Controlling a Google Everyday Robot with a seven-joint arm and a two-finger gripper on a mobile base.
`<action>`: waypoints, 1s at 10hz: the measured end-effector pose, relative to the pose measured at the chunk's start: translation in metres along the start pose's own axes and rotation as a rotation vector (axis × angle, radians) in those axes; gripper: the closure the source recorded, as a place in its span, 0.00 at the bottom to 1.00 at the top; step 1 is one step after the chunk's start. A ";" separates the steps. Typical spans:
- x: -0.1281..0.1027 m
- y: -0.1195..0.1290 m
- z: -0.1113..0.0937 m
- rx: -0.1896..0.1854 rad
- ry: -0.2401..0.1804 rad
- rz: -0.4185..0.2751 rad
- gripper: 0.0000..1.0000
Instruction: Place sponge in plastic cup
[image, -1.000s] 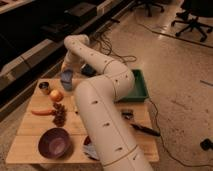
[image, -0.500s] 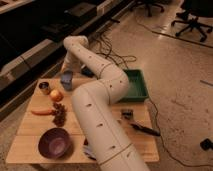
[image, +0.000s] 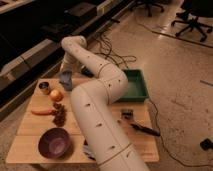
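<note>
While the sponge (image: 65, 76) hangs under the gripper (image: 65, 80) at the table's (image: 30, 137) ten o'clock corner, I cannot tell if it is pinched tight, and the plastic cup is hidden. Since a second ago the arm (image: 95, 100) has barely moved, still left of the green tray (image: 134, 86) at two o'clock. It now sits just right of the metal cup (image: 44, 87) and orange (image: 56, 95), so I think the drop comes soon.

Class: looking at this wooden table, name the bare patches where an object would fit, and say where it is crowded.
Bare: the wooden table's front-left corner beside the purple bowl. Crowded: the left side, where metal cup, orange, carrot and grapes cluster. The gripper hangs at the back edge.
</note>
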 end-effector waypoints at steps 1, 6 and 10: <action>0.004 0.002 0.001 0.000 -0.001 -0.004 1.00; 0.007 0.001 0.005 0.000 0.005 0.004 1.00; 0.003 -0.006 0.006 0.003 0.015 0.019 1.00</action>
